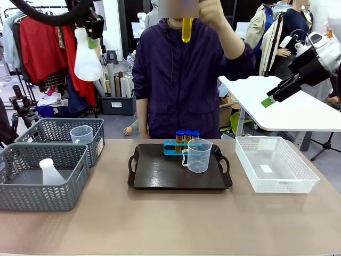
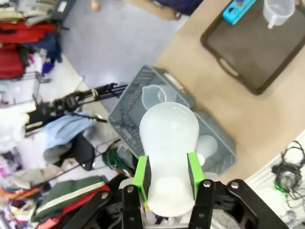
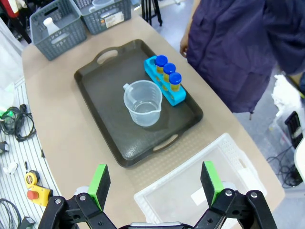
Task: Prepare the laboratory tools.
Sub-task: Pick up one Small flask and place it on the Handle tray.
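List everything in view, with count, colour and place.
Tray: one, dark, table centre.
Grey baskets: two, table's left.
White basket: one, table's right.
Beakers: two, clear; one on tray, one in far grey basket.
Rack: one, blue, tray's far edge.
Tubes: four, amber; three blue-capped in rack, one in person's hand.
Flasks: two, white; one in near grey basket, one in left gripper.
Hand: raised, holding tube.
Left gripper: shut on flask, raised.
Right gripper: open, raised.

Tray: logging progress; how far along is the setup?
Done: a beaker and the blue rack with three tubes sit on the tray. In hand: the left jaws hold a white flask aloft; the person's hand holds another tube. Probably left: the basket flask and basket beaker.
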